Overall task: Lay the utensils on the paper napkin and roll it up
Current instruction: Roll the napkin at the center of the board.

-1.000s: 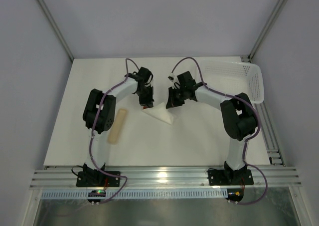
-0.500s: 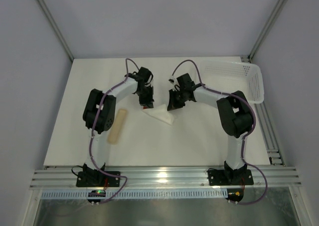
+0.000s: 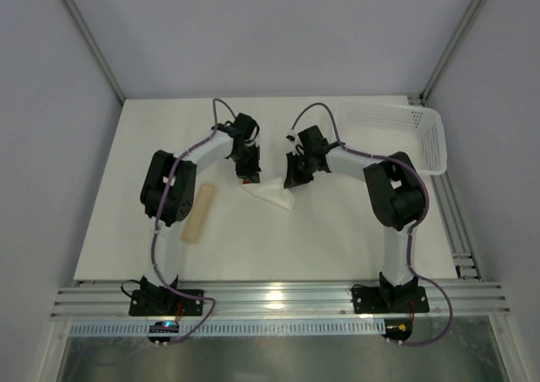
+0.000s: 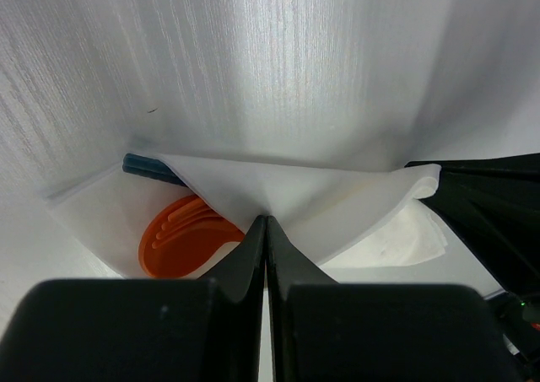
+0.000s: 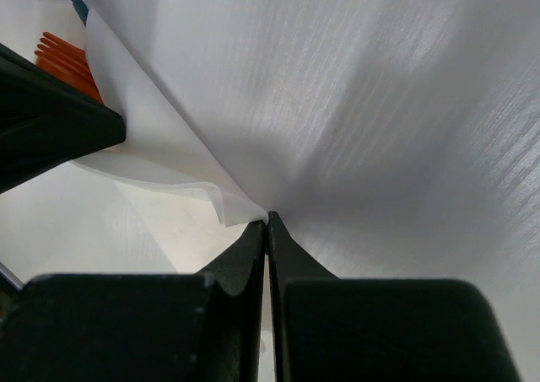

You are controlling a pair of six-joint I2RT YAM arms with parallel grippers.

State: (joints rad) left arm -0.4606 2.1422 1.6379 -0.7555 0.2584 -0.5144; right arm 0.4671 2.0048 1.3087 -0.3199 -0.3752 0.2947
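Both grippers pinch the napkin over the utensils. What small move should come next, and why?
Probably the left gripper and right gripper should draw the napkin a little further across the spoon and dark stick: the fold covers them only partly.

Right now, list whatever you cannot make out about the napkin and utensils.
- Left wrist: the spoon shows its bowl only; its handle is hidden by the napkin and the fingers. The dark stick shows one end; the napkin covers the rest.
- Right wrist: the orange tines sit partly behind a dark shape; the handle is unseen.
- Top view: all of these are too small to count, covered by the left gripper and the napkin fold.
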